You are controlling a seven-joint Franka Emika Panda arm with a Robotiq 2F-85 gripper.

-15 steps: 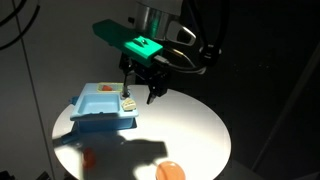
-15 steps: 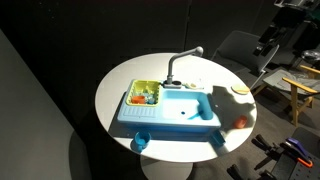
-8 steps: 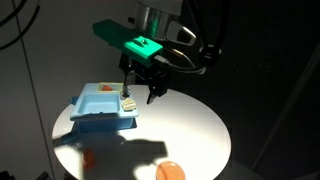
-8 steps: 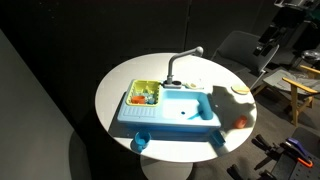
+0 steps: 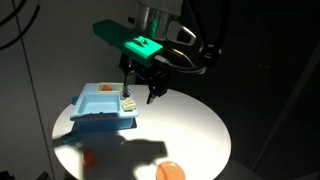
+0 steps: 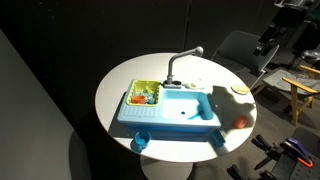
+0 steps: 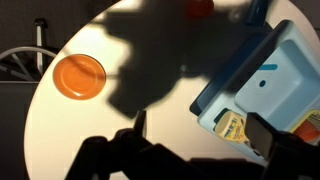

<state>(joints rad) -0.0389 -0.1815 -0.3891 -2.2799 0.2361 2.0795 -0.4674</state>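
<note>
Jaws wide, apparently empty, near sink

Dark room; round white table under bright spotlight; grey chair behind; wooden frame at edge.

Surroundings: a round white table, brightly lit in a dark room, shows in both exterior views and carries broad dark shadows. An orange plate lies flat near the table's rim, well apart from a small red object cut off at the top edge of the wrist view. In an exterior view a small blue cup stands close to the rim. Off the table, a grey chair and a wooden frame stand in the dim background, and a spoked wheel shows beyond the table's edge in the wrist view.
</note>
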